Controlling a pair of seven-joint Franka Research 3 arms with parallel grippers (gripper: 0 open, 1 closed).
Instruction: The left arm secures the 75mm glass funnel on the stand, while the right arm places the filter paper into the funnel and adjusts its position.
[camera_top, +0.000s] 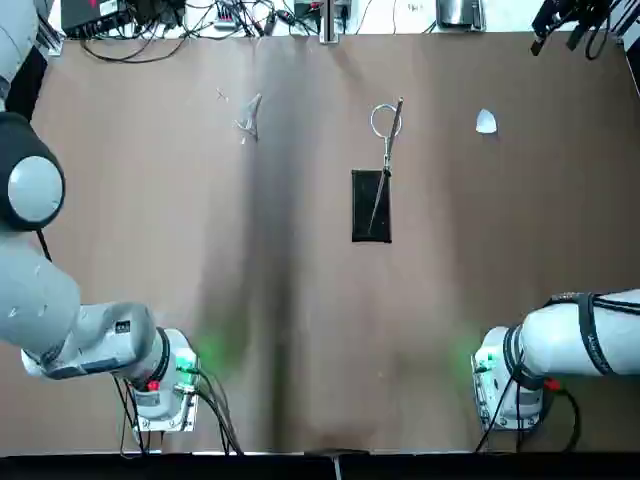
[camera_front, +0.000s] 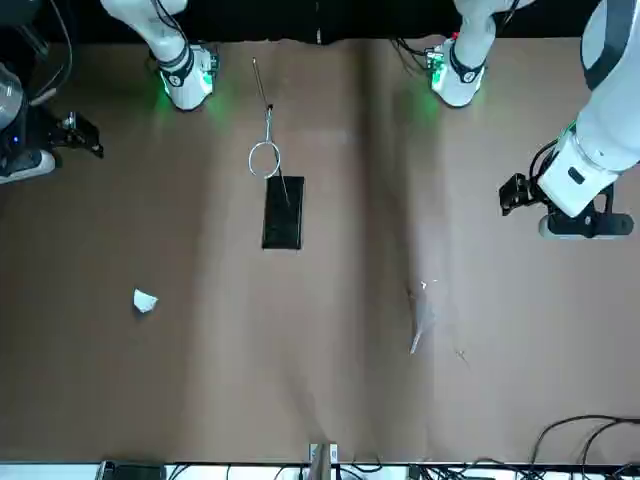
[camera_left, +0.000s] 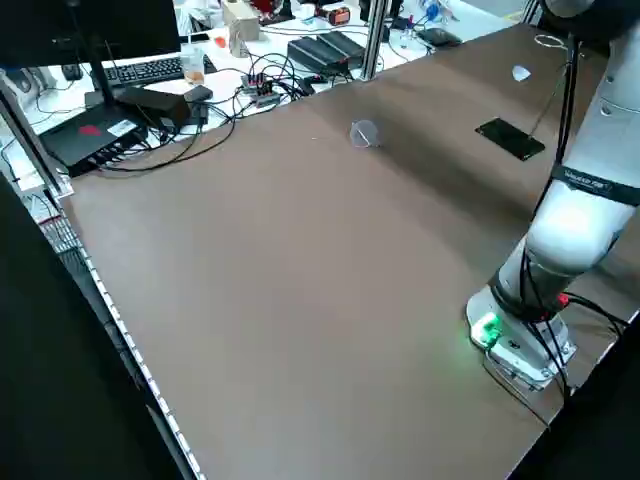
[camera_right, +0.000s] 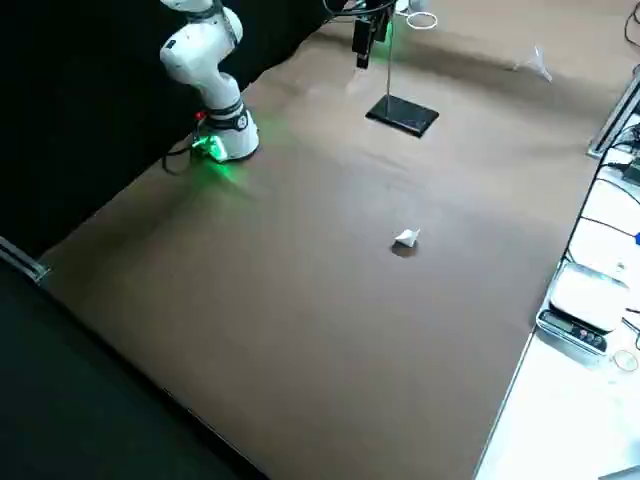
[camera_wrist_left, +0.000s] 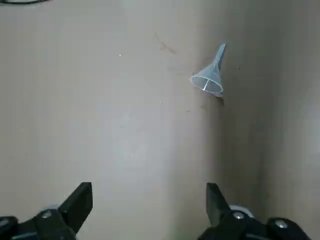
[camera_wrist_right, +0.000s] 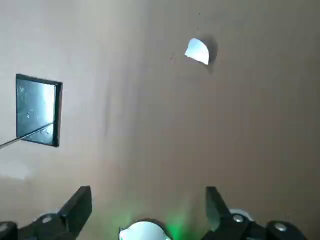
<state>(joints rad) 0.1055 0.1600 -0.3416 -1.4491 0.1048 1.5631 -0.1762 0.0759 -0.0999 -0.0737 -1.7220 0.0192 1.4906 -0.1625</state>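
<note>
The clear glass funnel lies on its side on the brown table, left of the stand and apart from it. The stand has a black base and a rod ending in a wire ring that holds nothing. To the stand's right, the white filter paper sits folded on the table. My left gripper is open and hovers well back from the funnel. My right gripper is also open, high above the table, with the filter paper and stand base below it.
Cables, a keyboard and electronics line the table's far edge. A scale sits beside the table. Both arm bases glow green at the near edge. Wide bare tabletop surrounds the three objects.
</note>
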